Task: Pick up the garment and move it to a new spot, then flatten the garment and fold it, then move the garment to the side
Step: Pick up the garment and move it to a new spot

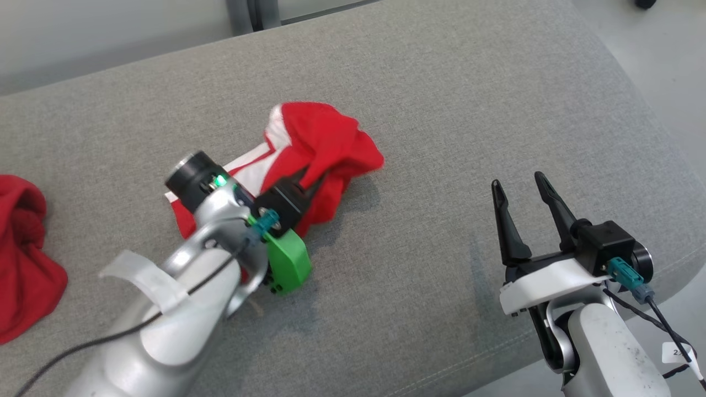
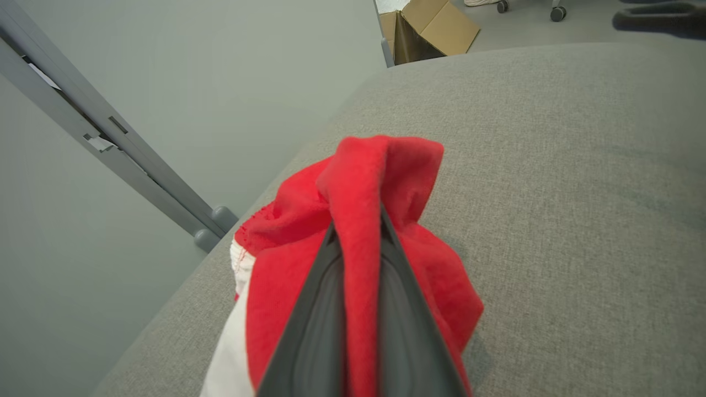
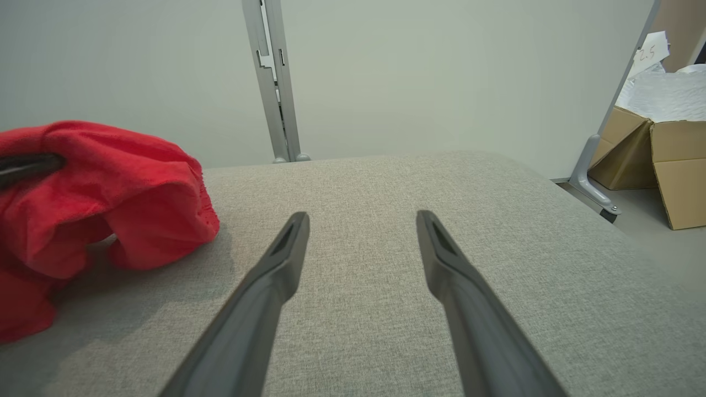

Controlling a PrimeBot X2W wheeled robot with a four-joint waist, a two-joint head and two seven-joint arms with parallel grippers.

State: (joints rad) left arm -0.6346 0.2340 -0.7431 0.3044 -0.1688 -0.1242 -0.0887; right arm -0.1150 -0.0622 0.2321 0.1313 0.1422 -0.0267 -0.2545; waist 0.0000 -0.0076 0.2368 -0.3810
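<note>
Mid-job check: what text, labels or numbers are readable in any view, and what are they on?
"2.5": handwritten on the white paper sheet above the cardboard box, right wrist view.
The white tag on the right arm's cable, head view: starts "2", rest unreadable.
No lettering seen on the garment.

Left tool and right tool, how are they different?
The left tool is shut, pinching the red garment; the right tool is open and holds nothing. The left tool sits in the garment, while the right tool is off to the side over bare cushion. Both have two dark fingers.
</note>
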